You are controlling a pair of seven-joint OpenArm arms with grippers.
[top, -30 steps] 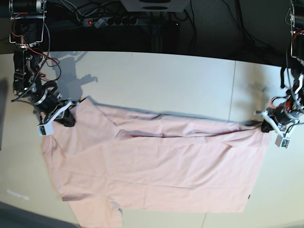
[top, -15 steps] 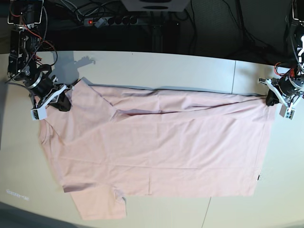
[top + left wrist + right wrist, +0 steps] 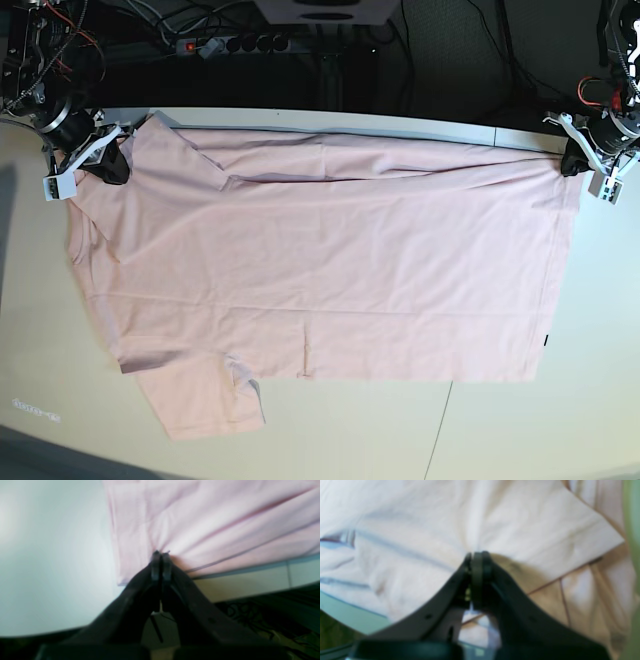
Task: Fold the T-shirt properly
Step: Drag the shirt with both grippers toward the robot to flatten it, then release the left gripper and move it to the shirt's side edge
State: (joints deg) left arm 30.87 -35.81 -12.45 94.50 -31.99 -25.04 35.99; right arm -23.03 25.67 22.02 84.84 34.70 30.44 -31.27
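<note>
Pink cotton, pale and plain: the T-shirt (image 3: pixel 330 270) lies spread on the table (image 3: pixel 560 430), with no lettering or neck label visible from the base view. Its long axis runs across the table, parallel to the table's far edge. The shirt's top border lies right at that far edge, stretched fairly straight. One short sleeve (image 3: pixel 200 400) lies flat toward the table's near edge; the hem side faces the left arm.

The cloth is mostly smooth. A diagonal fold sits near the shoulder by the right arm, shallow creases run lengthwise under the top border, and there is a small pucker low at mid-body.

Left gripper (image 3: pixel 583 158): at the hem-side far corner, at the table's far edge. In the left wrist view, the left gripper (image 3: pixel 160 562) has its jaws pressed together on the fabric, which fans out in tension lines from the pinch.

Right gripper (image 3: pixel 108 160): at the shoulder-side far corner, also by the far edge. In the right wrist view, the right gripper (image 3: pixel 477 565) is likewise clenched on cloth; the picture is blurred.

Judgement: each arm holds its own far corner, so neither is nearer. The shirt's body lies wholly toward the table's near edge from both sets of fingers, so a fold would carry the held border that way.
</note>
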